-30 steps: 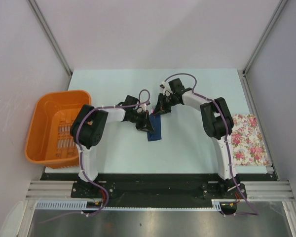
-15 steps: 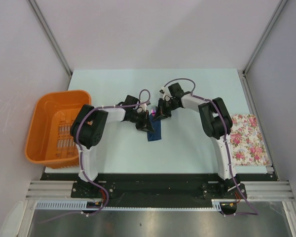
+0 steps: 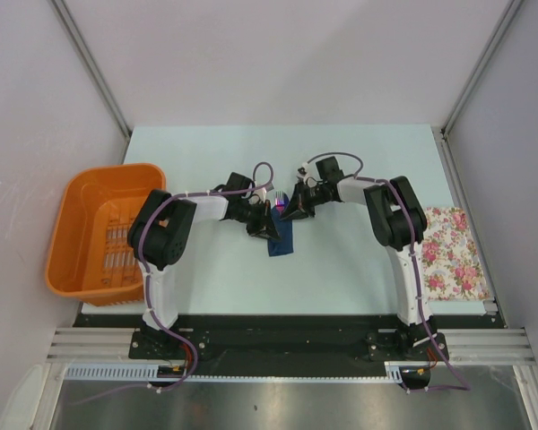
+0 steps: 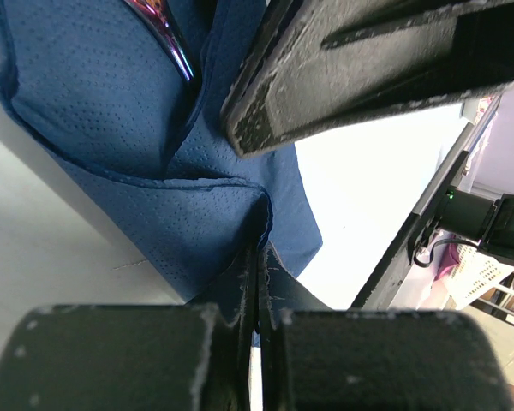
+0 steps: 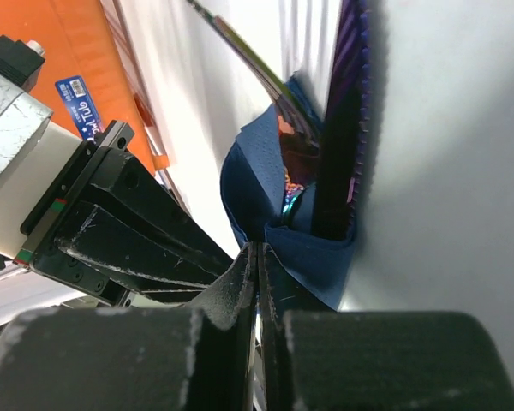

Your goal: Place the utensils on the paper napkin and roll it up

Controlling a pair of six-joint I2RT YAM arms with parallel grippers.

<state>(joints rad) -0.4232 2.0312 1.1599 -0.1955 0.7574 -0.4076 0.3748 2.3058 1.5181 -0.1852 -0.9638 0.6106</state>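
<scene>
Both arms meet at the middle of the table [image 3: 359,170], right over the paper napkin [image 3: 283,240]. The left pincer [image 3: 265,222] sits about midway along the napkin, and the right pincer [image 3: 293,208] is just beyond it, short of the far edge.

On the left wrist camera, the fingers [image 4: 240,291] are pressed together with a raised fold of navy paper caught at their tips. So the left pincer is pinching the napkin. The sheet bunches up into a loose pocket, and a shiny utensil edge [image 4: 167,34] peeks out of it near the top.

The right wrist view shows much the same. The right pincer's fingers are squeezed tight on the napkin's lifted edge, and the paper curls up around the utensils [image 5: 351,86]. Their purple heads stick out of the wrap and away across the table. From above, they show as a bright purple spot beyond the two pincers, at the napkin's far end.

An orange basket [image 3: 79,224] sits well off to the left, and a floral cloth [image 3: 453,251] lies at the right edge.
</scene>
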